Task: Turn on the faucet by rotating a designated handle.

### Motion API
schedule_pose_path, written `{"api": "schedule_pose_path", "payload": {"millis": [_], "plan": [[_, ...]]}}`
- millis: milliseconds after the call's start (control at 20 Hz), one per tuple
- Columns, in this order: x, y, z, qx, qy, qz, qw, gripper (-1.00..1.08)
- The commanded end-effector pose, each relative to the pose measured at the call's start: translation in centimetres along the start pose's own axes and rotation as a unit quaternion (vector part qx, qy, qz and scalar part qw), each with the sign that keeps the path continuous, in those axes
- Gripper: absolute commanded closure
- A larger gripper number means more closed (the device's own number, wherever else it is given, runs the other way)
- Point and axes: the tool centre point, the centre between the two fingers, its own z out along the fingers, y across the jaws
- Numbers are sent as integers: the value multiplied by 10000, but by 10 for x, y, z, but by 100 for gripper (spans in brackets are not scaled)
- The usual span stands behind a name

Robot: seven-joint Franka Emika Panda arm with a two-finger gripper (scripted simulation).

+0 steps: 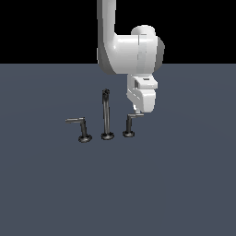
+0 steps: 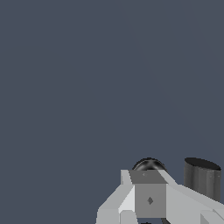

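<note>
The faucet stands on the grey floor as three dark metal pieces. Its tall spout post [image 1: 106,115] is in the middle. The handle [image 1: 132,117], short-armed with a pale tip, rises from a round base on the exterior view's right. A longer-armed lever [image 1: 76,120] stands on the exterior view's left. My gripper [image 1: 138,112] hangs right at the handle's pale tip, fingers pointing down; whether they touch it I cannot tell. In the wrist view the fingers [image 2: 148,192] are pressed together with nothing between them. A dark rounded part [image 2: 148,165] shows just past them and a dark cylinder [image 2: 201,177] beside it.
The flat grey floor [image 1: 175,184] runs around the faucet on all sides. The white arm [image 1: 124,50] comes down from above, behind the handle.
</note>
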Motion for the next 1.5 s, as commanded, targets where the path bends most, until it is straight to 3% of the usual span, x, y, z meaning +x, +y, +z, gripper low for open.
{"api": "schedule_pose_path", "payload": {"millis": [0,300,350,1150,1450], "plan": [[4,8,0,0,1,4,10000,108],[13,26,0,2,-1,6,10000,108],[6,16,0,53,-4,-48,10000,108],[-1,70,0,6,-3,4,10000,108],[-12,71,0,35,6,-1,10000,108]]}}
